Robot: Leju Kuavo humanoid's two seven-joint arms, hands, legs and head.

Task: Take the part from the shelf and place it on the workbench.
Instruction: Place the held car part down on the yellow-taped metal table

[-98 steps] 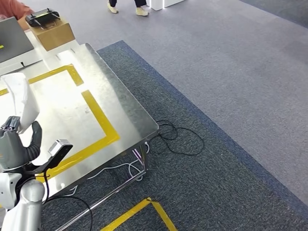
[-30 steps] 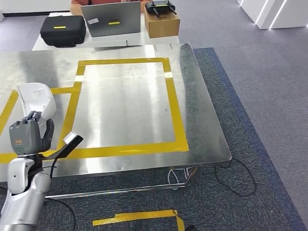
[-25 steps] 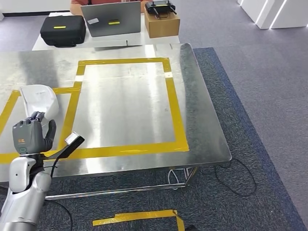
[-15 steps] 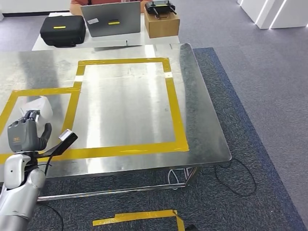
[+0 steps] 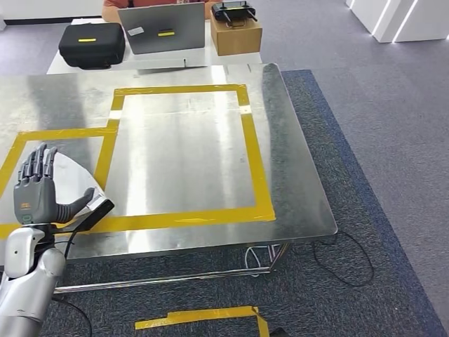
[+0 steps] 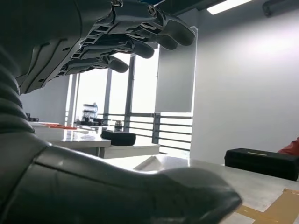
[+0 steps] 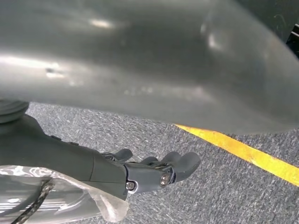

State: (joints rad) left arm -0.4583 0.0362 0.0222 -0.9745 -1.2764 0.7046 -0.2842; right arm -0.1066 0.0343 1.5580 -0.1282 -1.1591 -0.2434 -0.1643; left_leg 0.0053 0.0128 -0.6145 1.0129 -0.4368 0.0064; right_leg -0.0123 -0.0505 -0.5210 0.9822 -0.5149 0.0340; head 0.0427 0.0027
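Note:
The white part (image 5: 74, 179) lies flat on the steel workbench (image 5: 297, 175), inside the left yellow-taped square near the front edge. My left hand (image 5: 37, 193) hovers just in front of it, fingers spread upward and thumb pointing toward the part, holding nothing. The left wrist view shows that hand (image 6: 70, 51) with fingers and thumb wide apart and only air between them. My right hand (image 7: 141, 172) hangs beside my body over grey carpet, fingers loosely extended and empty. The part's near edge is hidden behind my left hand.
Behind the workbench, a white table carries a black case (image 5: 91, 43), a grey laptop (image 5: 161, 28) and a cardboard box (image 5: 236, 34). A person in orange (image 5: 114, 7) sits there. Cables (image 5: 339, 263) and yellow floor tape (image 5: 201, 316) lie on the carpet.
My left hand lowered the white part onto the workbench, then opened its fingers and let it go. Before that, the whole view turned to face the workbench.

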